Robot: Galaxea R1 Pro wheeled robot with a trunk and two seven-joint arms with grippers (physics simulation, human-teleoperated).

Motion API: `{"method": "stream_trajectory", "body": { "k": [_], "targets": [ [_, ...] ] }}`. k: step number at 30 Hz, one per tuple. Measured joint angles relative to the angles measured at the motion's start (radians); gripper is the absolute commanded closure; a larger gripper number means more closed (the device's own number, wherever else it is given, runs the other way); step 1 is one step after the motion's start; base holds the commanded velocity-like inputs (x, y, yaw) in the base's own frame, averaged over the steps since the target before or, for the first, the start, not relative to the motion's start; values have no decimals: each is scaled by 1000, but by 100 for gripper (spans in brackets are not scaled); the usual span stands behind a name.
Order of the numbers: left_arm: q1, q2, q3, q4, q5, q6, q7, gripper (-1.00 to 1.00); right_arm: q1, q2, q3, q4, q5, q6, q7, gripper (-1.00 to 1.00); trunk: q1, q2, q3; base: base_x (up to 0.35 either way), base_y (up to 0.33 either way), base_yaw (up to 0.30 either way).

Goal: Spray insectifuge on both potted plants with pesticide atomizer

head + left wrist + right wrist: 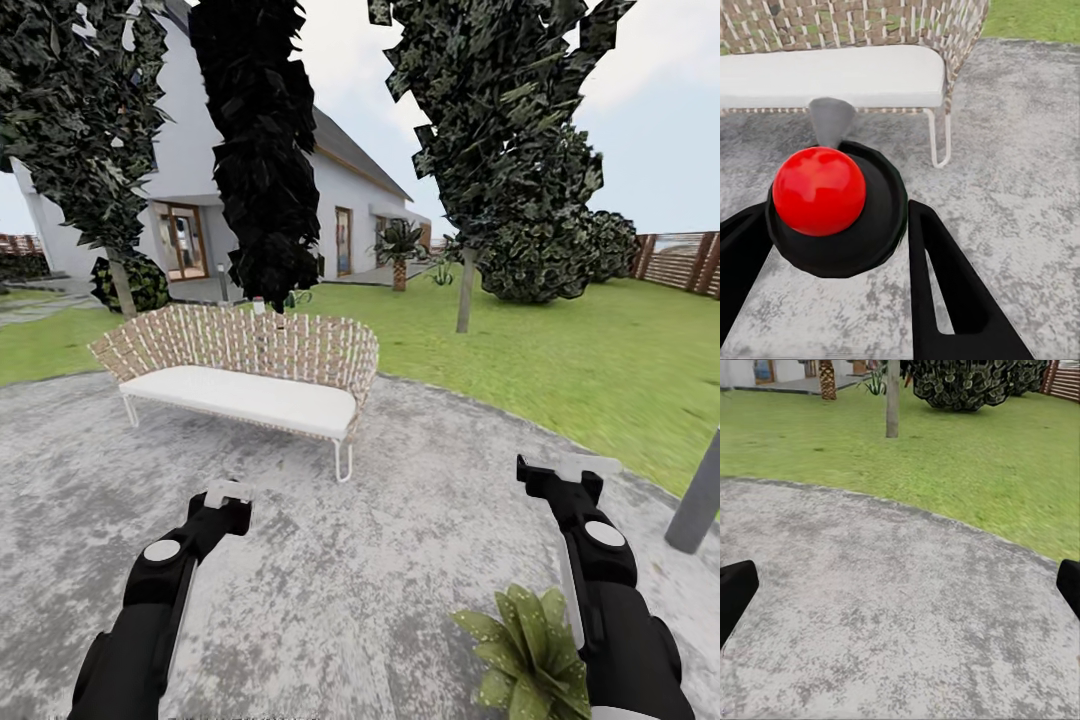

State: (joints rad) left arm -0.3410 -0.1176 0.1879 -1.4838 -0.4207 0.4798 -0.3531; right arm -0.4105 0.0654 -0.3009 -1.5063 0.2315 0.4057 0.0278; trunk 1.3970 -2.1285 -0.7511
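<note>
Both arms out low over the grey patio (pixel 400 560). Left claw (pixel 832 247) has its fingers spread around the pesticide atomizer's black top with a red knob (pixel 819 190). Right claw (pixel 565 470) wide open, empty. One potted plant (pixel 525 650) beside the right forearm; woven bench (pixel 245 375) ahead.

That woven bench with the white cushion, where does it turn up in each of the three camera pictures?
Head view: the bench stands left of centre on the paved patio, beyond the left gripper.
Left wrist view: the bench runs along the upper edge, behind a black disc with a red ball.
Right wrist view: patio and lawn, no bench.
Shared landmark: the grey speckled patio.
</note>
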Motion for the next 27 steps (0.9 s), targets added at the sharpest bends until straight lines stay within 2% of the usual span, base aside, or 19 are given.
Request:
{"method": "stream_trajectory", "body": {
  "k": [27],
  "targets": [
    [0,-2,-2,0,0,0,0,100,0,0,0,0,0,0,0,-100,0,0,0,0,0,260]
  ]
}}
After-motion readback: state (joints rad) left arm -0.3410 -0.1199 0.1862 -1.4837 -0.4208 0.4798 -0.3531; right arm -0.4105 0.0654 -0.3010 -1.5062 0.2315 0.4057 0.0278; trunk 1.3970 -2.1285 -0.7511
